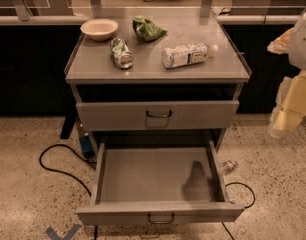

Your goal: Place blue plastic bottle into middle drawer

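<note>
The blue plastic bottle point(187, 55) lies on its side on the cabinet top point(93, 66), right of centre, with its white cap pointing right. The middle drawer point(158, 213) is pulled wide open below a nearly shut upper drawer point(158, 115); its grey inside holds nothing but a dark shadow. My gripper point(285, 116) hangs at the right edge of the view, to the right of the cabinet and above the height of its top. It is well clear of the bottle and holds nothing that I can see.
On the cabinet top also stand a white bowl point(99, 29), a crumpled green snack bag point(148, 29) and a green-and-silver can point(122, 53) lying on its side. A small clear plastic bottle point(228, 166) and black cables point(58, 164) lie on the floor by the cabinet.
</note>
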You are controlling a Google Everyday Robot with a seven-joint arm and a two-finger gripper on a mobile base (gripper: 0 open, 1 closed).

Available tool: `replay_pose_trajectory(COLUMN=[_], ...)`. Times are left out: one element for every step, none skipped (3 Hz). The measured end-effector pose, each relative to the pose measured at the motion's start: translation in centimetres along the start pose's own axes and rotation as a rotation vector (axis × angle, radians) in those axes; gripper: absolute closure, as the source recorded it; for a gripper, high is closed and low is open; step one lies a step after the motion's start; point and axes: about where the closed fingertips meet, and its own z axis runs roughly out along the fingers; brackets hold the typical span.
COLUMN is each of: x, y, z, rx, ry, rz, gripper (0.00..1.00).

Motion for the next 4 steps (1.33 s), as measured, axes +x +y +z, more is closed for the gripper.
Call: replay_pose_trajectory(x=[0.0, -1.2, -4.0, -4.7], y=[0.0, -1.3, -4.7, -5.1], z=[0.0, 0.4, 1.9, 1.7], rx=[0.000, 0.013, 0.000, 0.013], ry=[0.000, -0.009, -0.026, -0.040], rz=[0.000, -0.011, -0.011, -0.020], gripper=[0.00, 0.00, 0.00, 0.00])
